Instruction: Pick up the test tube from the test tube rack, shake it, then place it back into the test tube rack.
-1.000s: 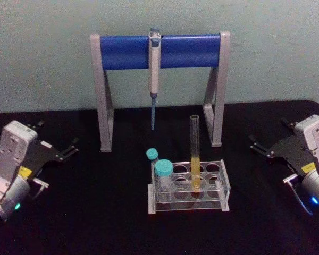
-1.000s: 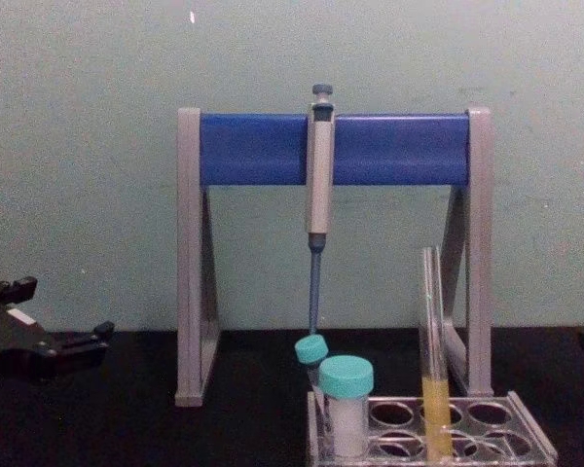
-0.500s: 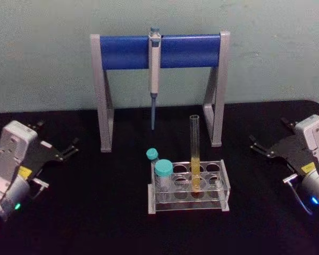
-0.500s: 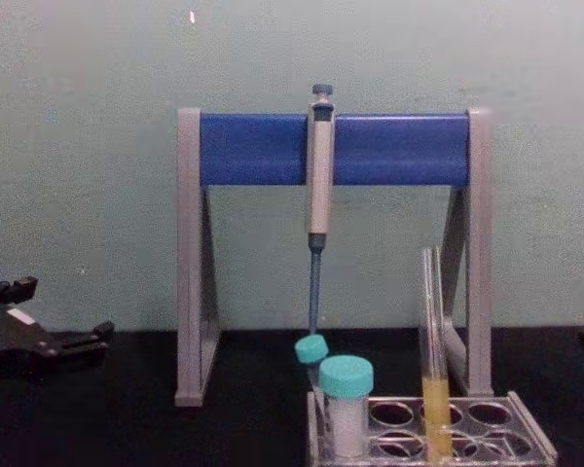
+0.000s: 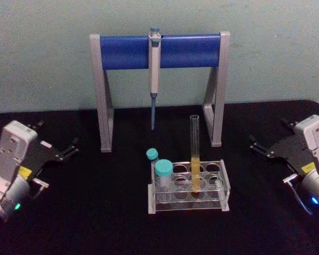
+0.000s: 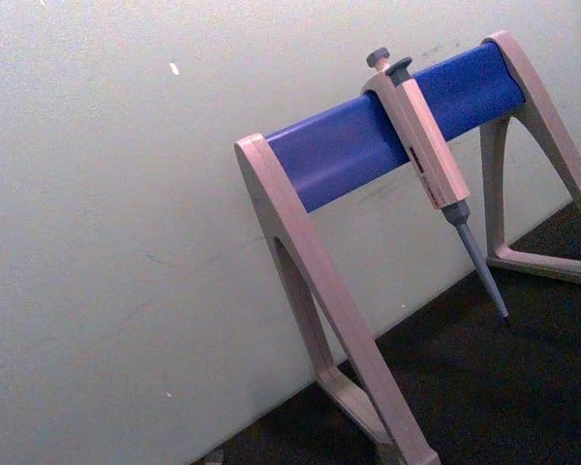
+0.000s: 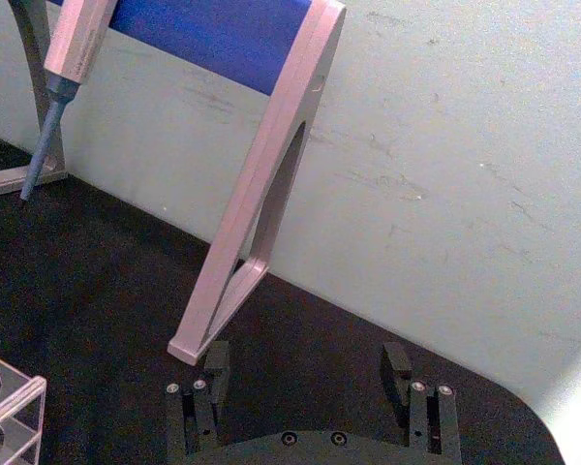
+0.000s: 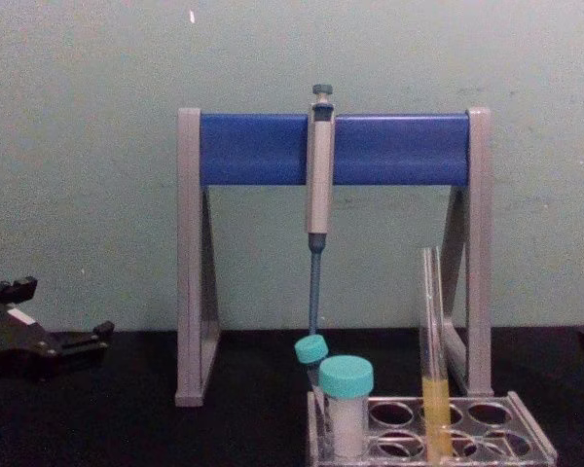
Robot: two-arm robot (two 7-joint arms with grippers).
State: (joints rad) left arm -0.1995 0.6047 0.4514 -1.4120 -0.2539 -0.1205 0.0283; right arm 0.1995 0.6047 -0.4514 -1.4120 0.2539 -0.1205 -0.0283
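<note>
The test tube (image 5: 194,151) is a tall clear glass tube with yellow liquid in its lower part. It stands upright in a middle hole of the translucent test tube rack (image 5: 223,187) on the black table. In the chest view the test tube (image 8: 431,341) rises above the rack (image 8: 530,440). My left gripper (image 5: 57,134) rests open at the far left, well away from the rack, and also appears in the chest view (image 8: 63,307). At the far right, my right gripper (image 5: 268,131) is open with nothing between its fingers (image 7: 216,363).
Two teal-capped white tubes (image 5: 163,175) stand in the rack's left end. Behind the rack is a grey-and-blue pipette stand (image 5: 159,52) with a pipette (image 5: 154,69) hanging from it. Black tabletop stretches between each gripper and the rack.
</note>
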